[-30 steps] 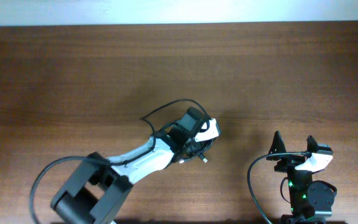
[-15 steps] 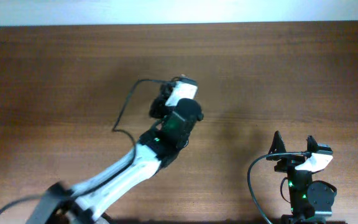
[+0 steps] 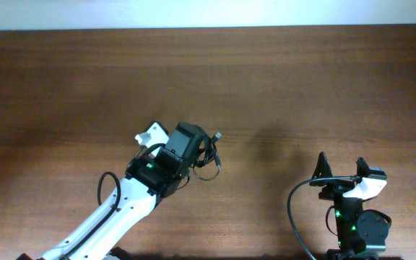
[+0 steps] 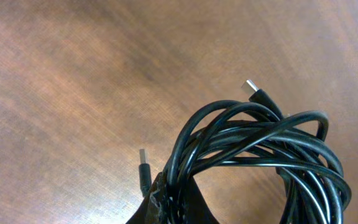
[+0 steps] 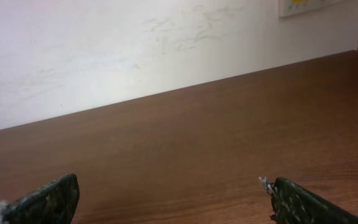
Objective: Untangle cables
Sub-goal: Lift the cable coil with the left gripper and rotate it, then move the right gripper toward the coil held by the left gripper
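The cables are thin black cords looped together in one bundle near the table's middle, with a plug end sticking out. My left gripper is shut on them. In the left wrist view the dark fingers pinch several strands of the cables at the bundle's left side. Two silver-tipped plugs poke free. My right gripper rests at the front right, far from the bundle. It stands open, its fingertips wide apart over bare wood, with nothing between them.
The brown wooden table runs back to a white wall. A thicker black cable curves beside the right arm's base. The left arm's white link crosses the front left.
The left gripper has shut on the cable bundle. Its arm swung toward the far side, then back, and the bundle now sits left of where it lay. The right arm stayed still.
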`<state>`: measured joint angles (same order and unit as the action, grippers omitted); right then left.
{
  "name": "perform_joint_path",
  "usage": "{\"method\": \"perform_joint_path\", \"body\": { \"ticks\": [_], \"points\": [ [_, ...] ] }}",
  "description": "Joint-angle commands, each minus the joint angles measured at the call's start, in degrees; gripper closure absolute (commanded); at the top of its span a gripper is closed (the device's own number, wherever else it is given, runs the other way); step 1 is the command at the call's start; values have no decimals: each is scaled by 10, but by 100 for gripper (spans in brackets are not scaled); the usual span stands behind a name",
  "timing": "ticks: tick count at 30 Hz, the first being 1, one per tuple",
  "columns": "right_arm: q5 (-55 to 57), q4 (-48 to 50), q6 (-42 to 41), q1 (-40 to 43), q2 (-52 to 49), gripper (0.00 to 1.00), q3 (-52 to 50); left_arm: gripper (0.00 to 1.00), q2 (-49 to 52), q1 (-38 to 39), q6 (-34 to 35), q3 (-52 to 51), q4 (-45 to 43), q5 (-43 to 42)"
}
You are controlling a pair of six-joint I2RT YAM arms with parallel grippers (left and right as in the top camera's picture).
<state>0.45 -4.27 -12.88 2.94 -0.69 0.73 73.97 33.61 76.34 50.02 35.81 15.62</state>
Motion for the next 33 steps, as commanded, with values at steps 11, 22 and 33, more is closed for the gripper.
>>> {"method": "perform_joint_path", "body": {
  "ticks": [11, 22, 33],
  "points": [
    [-596, 15, -347, -3, 2, 1, -4, 100, -10, -4, 233, 0, 3, -108],
    [-598, -19, -356, -3, -1, 1, -4, 1, 53, -4, 230, -2, 124, -53],
    [-598, -19, -354, -3, -1, 1, -4, 54, 234, -4, 32, -4, 7, -40]
  ]
}}
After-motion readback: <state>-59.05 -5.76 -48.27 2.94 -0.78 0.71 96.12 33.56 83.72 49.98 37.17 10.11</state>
